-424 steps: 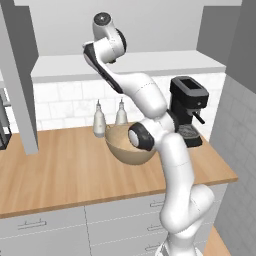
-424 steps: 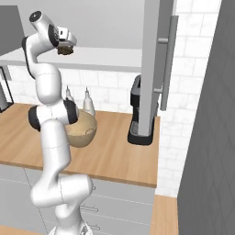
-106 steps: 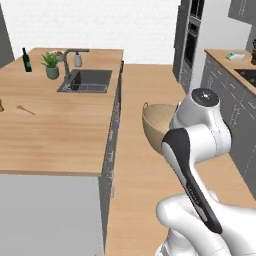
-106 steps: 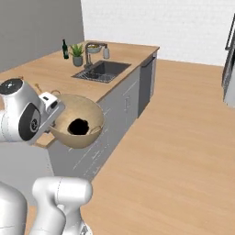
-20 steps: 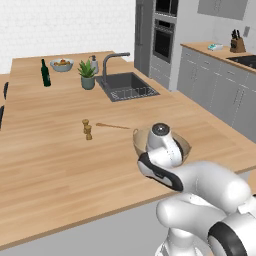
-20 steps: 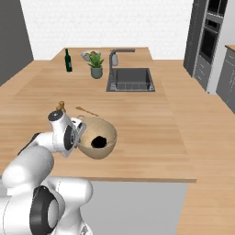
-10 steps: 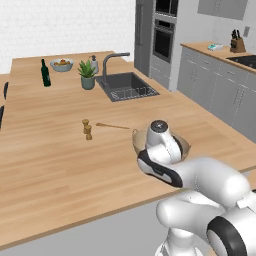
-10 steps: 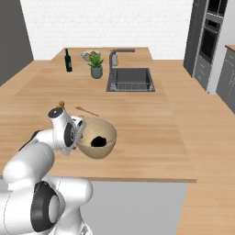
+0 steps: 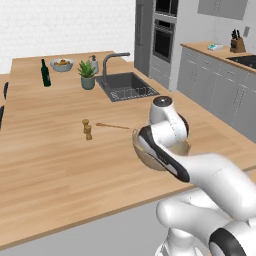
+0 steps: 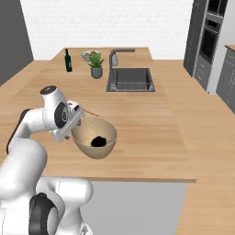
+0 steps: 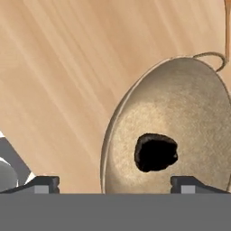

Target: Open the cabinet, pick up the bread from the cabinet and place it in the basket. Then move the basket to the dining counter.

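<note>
The gripper (image 11: 115, 182) stands wide open with nothing held; its two dark fingertips (image 11: 43, 184) sit one on either side of the basket's near rim, the left tip outside the wall, the right tip over the inside. The basket (image 10: 94, 137) rests on the dining counter (image 10: 151, 133), directly under and ahead of the gripper, close to the counter's front edge. The bread (image 11: 155, 152), a dark lumpy piece, lies in the basket's bottom, just beyond and between the fingertips. In the right base view the white hand leans over the basket's left rim; in the left base view the arm crosses in front of the basket (image 9: 150, 155) and hides much of it.

Farther out on the counter, a small wooden pepper mill (image 9: 87, 129) and a thin wooden stick (image 9: 112, 126) lie left of the gripper. Beyond them is the dark sink (image 10: 131, 79) with its grey faucet (image 10: 117, 55). A potted plant (image 10: 96, 64), a green bottle (image 10: 68, 60) and a small bowl (image 10: 91, 55) stand at the far end.
</note>
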Motion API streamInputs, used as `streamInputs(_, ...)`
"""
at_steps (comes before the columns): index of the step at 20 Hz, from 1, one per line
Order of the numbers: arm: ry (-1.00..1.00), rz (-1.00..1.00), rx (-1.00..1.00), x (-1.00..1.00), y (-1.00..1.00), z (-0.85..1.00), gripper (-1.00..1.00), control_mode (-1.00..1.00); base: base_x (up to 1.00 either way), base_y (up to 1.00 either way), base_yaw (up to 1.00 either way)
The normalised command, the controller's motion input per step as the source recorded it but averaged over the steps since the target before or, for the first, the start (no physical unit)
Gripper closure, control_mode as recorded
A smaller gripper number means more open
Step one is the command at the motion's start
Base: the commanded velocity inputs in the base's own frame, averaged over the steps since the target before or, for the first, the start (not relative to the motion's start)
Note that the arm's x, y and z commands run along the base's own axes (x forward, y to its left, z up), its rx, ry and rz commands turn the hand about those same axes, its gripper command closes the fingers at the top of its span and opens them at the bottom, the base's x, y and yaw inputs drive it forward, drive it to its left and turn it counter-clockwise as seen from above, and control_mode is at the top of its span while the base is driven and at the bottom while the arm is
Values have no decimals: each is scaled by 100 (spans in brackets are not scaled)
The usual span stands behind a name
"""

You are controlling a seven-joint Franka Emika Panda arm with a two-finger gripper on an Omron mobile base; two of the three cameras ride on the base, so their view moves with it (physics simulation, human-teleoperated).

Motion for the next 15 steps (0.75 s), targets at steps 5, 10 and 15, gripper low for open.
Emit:
streamInputs(5, 6, -15, 7, -82, 14, 100, -100, -100, 0, 0, 0)
streamInputs(10, 0, -8, 9, -96, 16, 100, -100, -100, 0, 0, 0)
streamInputs(15, 2, -15, 5, -37, 60, 58, -100, -100, 0, 0, 0)
